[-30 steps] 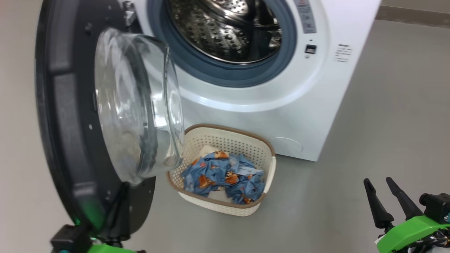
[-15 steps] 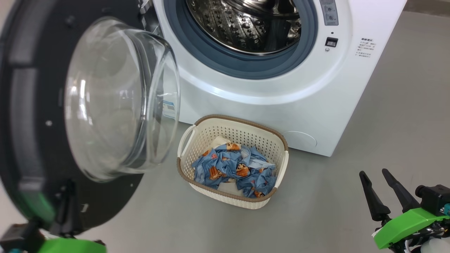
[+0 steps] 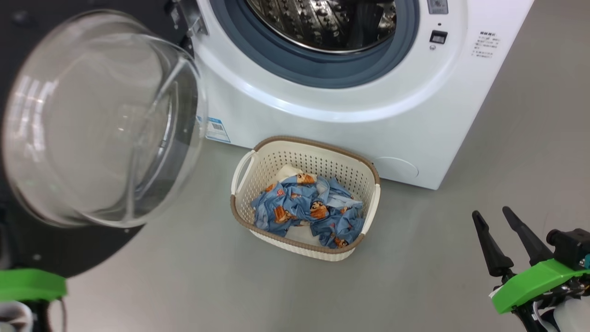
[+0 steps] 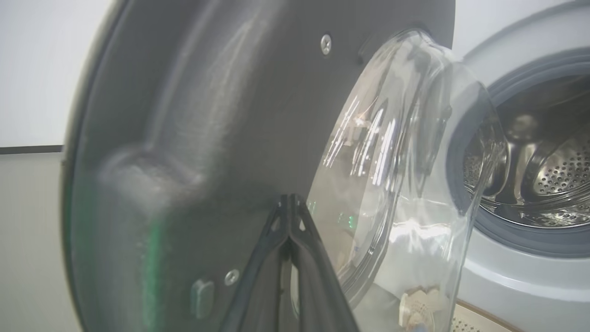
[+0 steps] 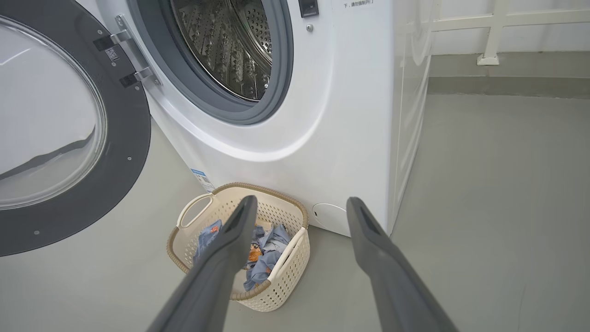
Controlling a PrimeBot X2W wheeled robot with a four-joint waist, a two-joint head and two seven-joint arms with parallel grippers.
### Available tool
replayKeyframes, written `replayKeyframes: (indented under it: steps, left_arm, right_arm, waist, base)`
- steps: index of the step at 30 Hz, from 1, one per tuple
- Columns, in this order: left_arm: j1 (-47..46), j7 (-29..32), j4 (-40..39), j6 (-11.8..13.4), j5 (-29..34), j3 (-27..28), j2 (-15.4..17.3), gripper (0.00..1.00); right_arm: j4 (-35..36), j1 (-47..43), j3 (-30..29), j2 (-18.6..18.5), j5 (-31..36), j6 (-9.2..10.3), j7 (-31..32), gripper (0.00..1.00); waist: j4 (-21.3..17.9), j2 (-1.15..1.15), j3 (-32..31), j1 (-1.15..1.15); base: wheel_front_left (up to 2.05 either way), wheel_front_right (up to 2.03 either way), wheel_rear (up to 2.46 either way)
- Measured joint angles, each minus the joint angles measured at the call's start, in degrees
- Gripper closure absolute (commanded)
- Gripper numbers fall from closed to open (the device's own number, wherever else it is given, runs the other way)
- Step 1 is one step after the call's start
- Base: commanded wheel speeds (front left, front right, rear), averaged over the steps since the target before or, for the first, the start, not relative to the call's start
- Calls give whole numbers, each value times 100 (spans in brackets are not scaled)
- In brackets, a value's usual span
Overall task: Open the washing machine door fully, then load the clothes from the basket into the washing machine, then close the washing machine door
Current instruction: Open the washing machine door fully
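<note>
Little legible. On the washing machine (image 3: pixel 368 124) front, right of the drum opening: small block of Chinese print (image 3: pixel 483 44), too fine to read in head view. Right wrist view catches its bottom line (image 5: pixel 358 2), roughly "…请勿强制开门". Blue label sticker (image 3: pixel 217 130) low on the front: barcode, text unreadable.

Head camera is looking steeply down, basket (image 3: pixel 313 161) sitting mid-frame. Left wrist camera is peering close-up at the washing machine door (image 4: pixel 207 115). Right wrist camera is hanging farther back, sharing basket, door and drum (image 5: pixel 221 46) with the head view.
</note>
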State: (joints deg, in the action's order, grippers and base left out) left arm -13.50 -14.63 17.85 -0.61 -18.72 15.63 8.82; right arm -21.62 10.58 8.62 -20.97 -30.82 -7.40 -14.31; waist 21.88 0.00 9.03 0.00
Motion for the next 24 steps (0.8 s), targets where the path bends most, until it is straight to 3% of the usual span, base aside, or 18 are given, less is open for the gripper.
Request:
replayKeyframes:
  steps: [13,24]
  left_arm:
    - [-922,-1,1133,-330,410,907,286,100]
    - [-1742,-1,2038,-420,769,1499,536,100]
  right_arm:
    - [22,298,105,-119,8,0,0,0]
    - [22,573,212,-196,49,0,0,0]
  waist:
    - [-93,0,364,0]
    - [-156,0,689,0]
  base:
    - [0,0,0]
    - [0,0,0]
